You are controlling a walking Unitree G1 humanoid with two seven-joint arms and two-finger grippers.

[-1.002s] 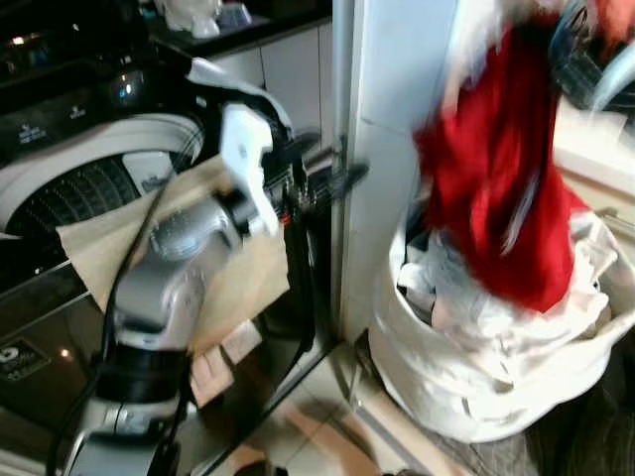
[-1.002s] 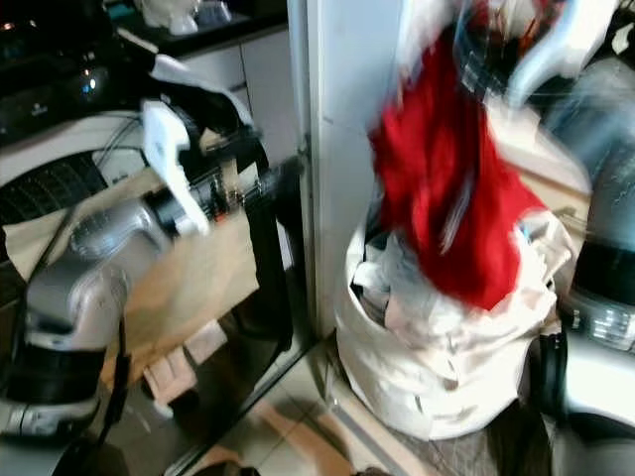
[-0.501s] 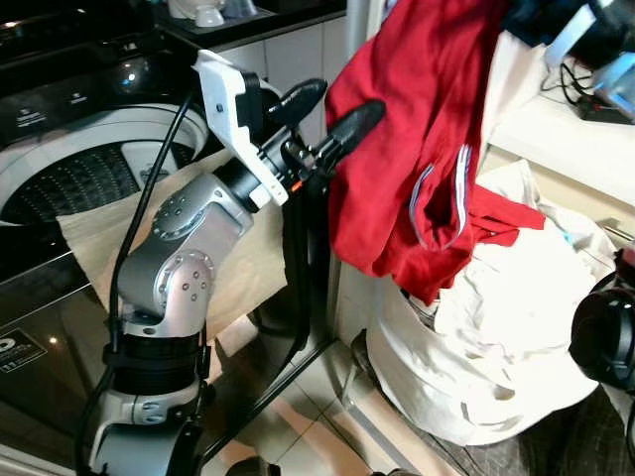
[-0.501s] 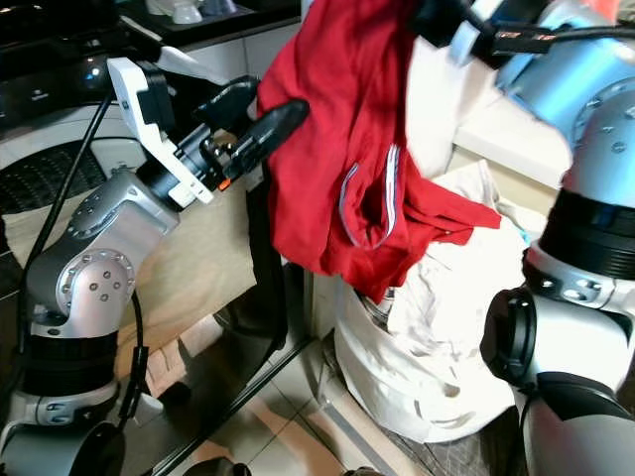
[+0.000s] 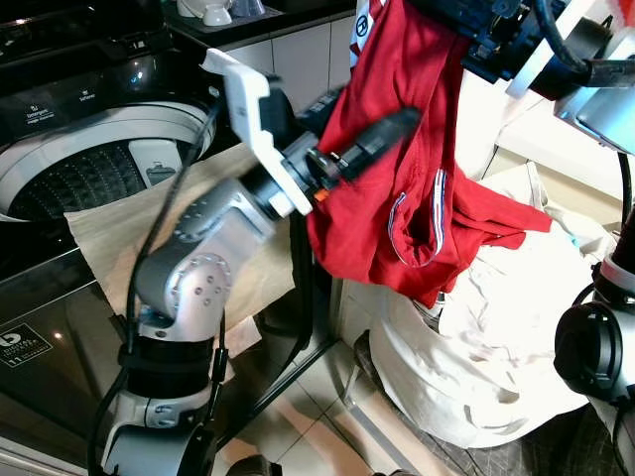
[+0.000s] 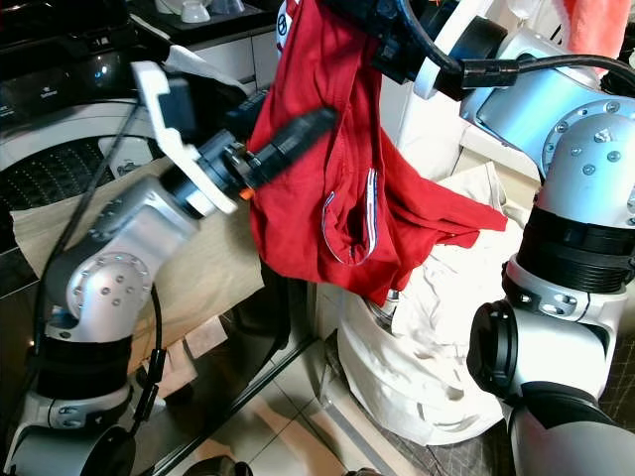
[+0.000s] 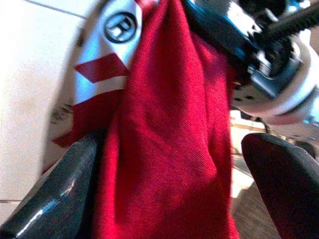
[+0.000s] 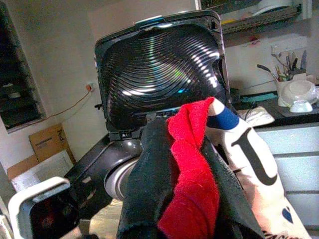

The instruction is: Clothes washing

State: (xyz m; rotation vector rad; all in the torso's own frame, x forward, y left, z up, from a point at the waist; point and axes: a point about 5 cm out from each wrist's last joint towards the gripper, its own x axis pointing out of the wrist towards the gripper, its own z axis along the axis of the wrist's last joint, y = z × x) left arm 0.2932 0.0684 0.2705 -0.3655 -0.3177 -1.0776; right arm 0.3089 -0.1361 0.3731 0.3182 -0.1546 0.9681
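Observation:
A red garment point(image 5: 397, 198) with white and blue stripes hangs high in front of me, with my right gripper point(image 6: 382, 40) shut on its top edge. The right wrist view shows the two black fingers point(image 8: 149, 184) pinching a fold of red cloth point(image 8: 192, 189). My left gripper point(image 5: 372, 107) is raised to the garment and open, one finger on each side of the fabric. In the left wrist view the red cloth point(image 7: 169, 149) hangs between the spread fingers point(image 7: 70, 199). The garment's lower end trails over the white laundry bag point(image 5: 496, 377). The top-loading washer point(image 5: 79, 178) stands open at the left.
A beige sheet point(image 5: 109, 228) drapes over the washer's front corner. The washer's lid point(image 8: 159, 64) stands upright. A dark counter with cups point(image 5: 213, 12) runs behind. A white ledge point(image 5: 575, 139) lies right of the bag. Tiled floor point(image 5: 317, 436) shows below.
My right gripper has lifted the red garment out of the bag and carried it left. My left gripper has risen and now straddles the fabric.

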